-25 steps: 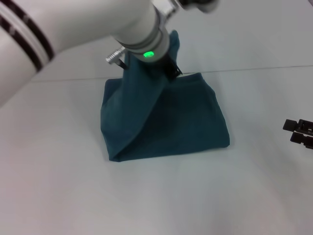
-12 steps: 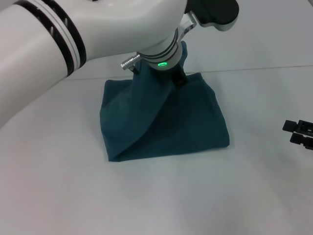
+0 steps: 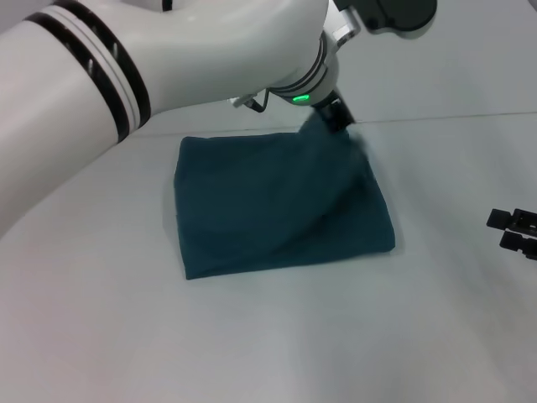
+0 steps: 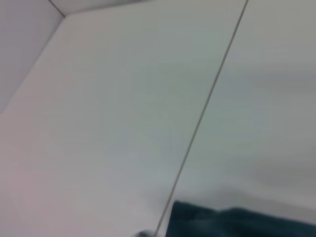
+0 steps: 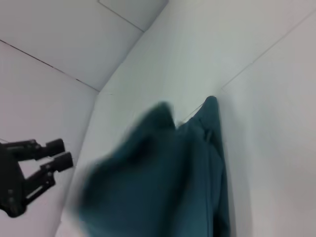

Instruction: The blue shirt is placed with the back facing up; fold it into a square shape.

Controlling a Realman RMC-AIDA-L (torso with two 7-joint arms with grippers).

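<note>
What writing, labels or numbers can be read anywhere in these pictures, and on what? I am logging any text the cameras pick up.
None can be read.
The blue shirt shows only plain cloth, with no lettering in any view.
The left gripper, at the shirt's far right corner, carries a green light but no label.
The right gripper, at the table's right edge, shows no marking.
The table is bare of print.

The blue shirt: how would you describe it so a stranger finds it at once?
On the pale table, below the big white left arm, lies the blue shirt. It is a dark teal folded cloth, roughly square, and the only coloured thing there.
</note>
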